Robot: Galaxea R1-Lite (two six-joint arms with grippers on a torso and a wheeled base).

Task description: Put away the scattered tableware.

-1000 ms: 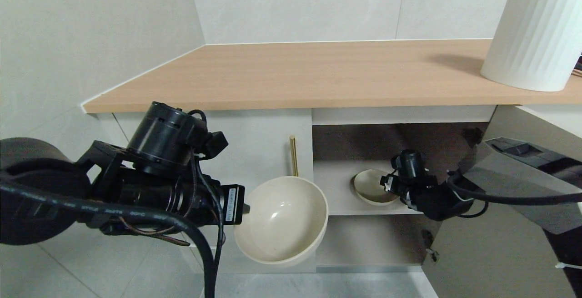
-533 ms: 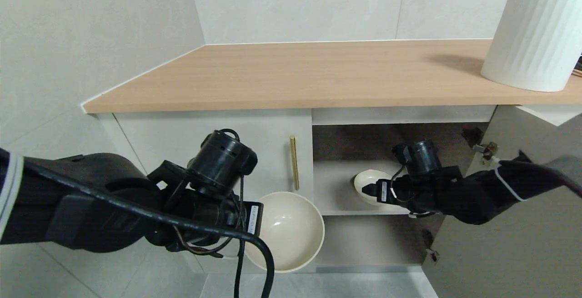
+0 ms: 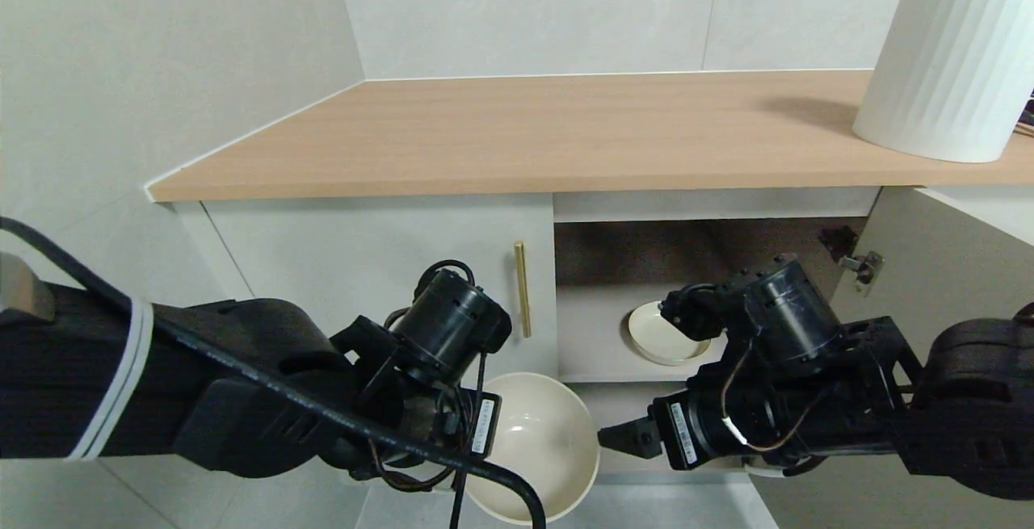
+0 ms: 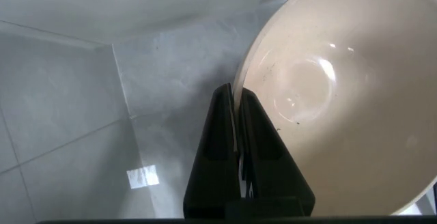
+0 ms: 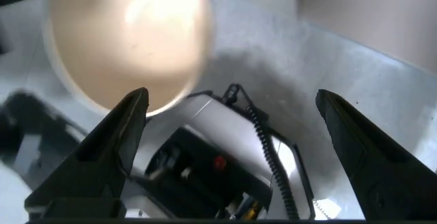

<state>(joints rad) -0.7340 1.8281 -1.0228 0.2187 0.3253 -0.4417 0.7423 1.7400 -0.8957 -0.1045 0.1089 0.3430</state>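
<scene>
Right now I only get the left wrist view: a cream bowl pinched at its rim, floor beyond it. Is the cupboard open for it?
Observer: Yes. In the head view the right door is swung open, while the left door is shut.
Operator: Anything inside already?
Observer: One small cream dish sits on the shelf.
Operator: And the other arm?
Observer: Its pincer is open and holds nothing, close beside the bowl on the robot's right.
</scene>
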